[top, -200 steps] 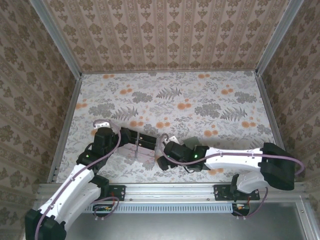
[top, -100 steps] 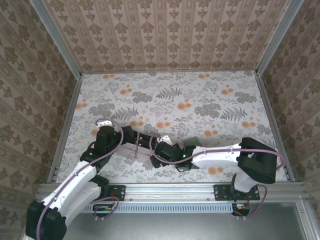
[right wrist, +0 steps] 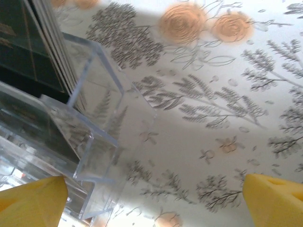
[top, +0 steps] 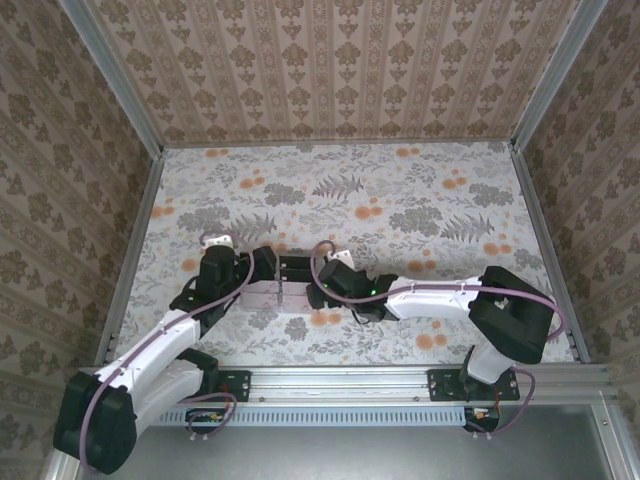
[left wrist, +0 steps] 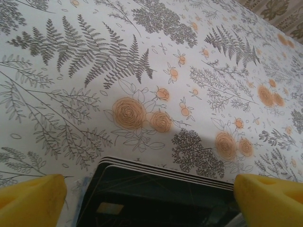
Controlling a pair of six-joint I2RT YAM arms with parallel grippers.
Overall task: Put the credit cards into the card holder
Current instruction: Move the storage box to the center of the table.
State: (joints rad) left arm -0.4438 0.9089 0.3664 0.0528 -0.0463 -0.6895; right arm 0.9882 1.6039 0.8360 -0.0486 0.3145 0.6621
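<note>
A stack of three dark credit cards [left wrist: 156, 189] with pale edges and a gold chip lies low in the left wrist view. They sit between the yellow fingertips [left wrist: 33, 201] of my left gripper [left wrist: 151, 203], which is open around them without squeezing. In the top view the cards [top: 292, 272] stand in a clear acrylic card holder [top: 266, 296] between my left gripper [top: 266, 268] and my right gripper [top: 318, 284]. In the right wrist view the holder's clear walls [right wrist: 90, 118] and the card edges [right wrist: 52, 42] are at the left. My right gripper [right wrist: 154, 201] is open over bare cloth beside the holder.
The floral tablecloth [top: 400, 200] stretches wide behind and to the right of the grippers. Papered walls with metal corner posts [top: 140, 120] close in three sides. The arms' rail [top: 340, 385] runs along the near edge.
Both grippers have moved away from the rail and closer together at the holder. The right arm has moved up the table. The holder with its cards now sits a little farther up the table.
</note>
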